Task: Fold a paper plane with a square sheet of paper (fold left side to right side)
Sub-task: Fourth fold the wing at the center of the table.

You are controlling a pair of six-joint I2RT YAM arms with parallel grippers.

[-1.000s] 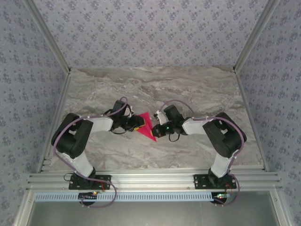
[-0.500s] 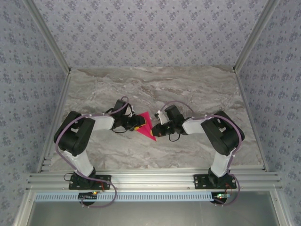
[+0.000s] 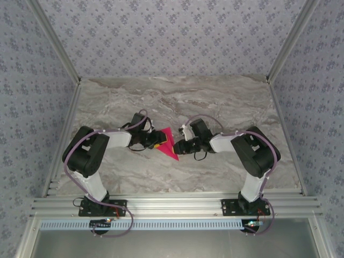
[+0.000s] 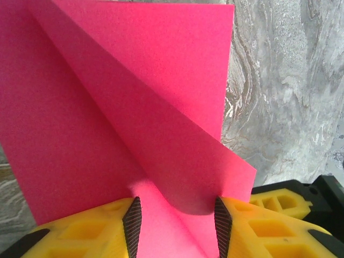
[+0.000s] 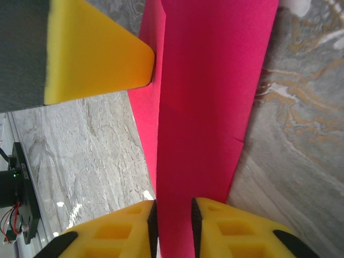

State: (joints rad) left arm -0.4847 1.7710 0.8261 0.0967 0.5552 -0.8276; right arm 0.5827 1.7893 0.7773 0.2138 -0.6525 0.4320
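Right gripper (image 5: 173,214) easing off: pinched a second ago, jaws now slightly parted over bright magenta-pink folded paper sheet (image 3: 171,144). Left gripper (image 4: 176,217) jaws apart, astride raised flap. Sheet unmoved, mid grey marbled table (image 3: 226,97), between both grippers.

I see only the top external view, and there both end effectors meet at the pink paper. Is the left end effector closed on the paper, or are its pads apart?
Observer: In the left wrist view the left end effector has its pads apart; a raised fold of the sheet of paper runs between them.
Operator: And the right one?
Observer: In the right wrist view the right end effector has only a narrow gap between its pads, and pink paper fills that gap.
Operator: Does the paper lie flat?
Observer: No. The left wrist view shows one flap lifted off the layer below, with a shadow under it.
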